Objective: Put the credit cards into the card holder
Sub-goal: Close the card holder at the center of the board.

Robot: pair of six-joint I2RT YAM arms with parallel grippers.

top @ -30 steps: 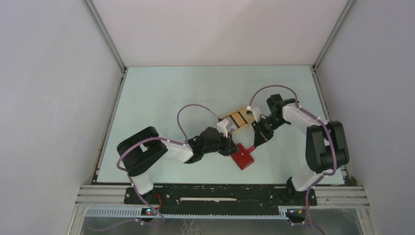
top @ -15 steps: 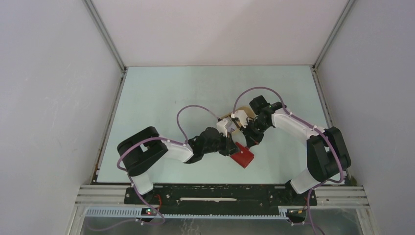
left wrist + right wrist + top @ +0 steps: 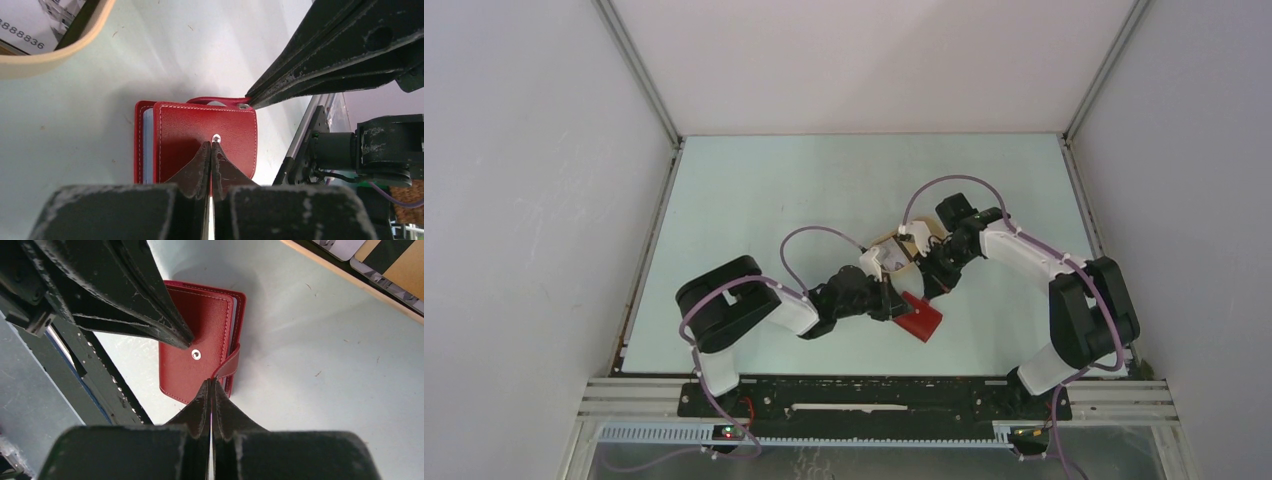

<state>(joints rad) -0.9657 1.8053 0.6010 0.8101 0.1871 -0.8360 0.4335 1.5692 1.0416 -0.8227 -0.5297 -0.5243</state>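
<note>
The red card holder (image 3: 920,321) lies folded shut on the table between both arms. My left gripper (image 3: 210,144) is shut with nothing between its fingers, and its tips rest on the cover (image 3: 205,135) beside the snap stud. My right gripper (image 3: 210,382) is shut on the card holder's (image 3: 195,335) snap tab (image 3: 229,365), which curves over the edge. The right fingers (image 3: 325,60) reach in from the far side. Credit cards (image 3: 22,30) lie in the beige tray (image 3: 50,59), and more credit cards (image 3: 341,246) show at the right wrist view's top.
The beige tray (image 3: 890,243) sits just behind the card holder, mostly hidden under both wrists. Its rim (image 3: 360,285) runs close behind the right gripper. The left arm's fingers (image 3: 150,305) crowd the card holder from the near-left side.
The right gripper swung left with the tab, bringing it over the card holder. The left gripper closed fully. The left arm's elbow shifted slightly right.
</note>
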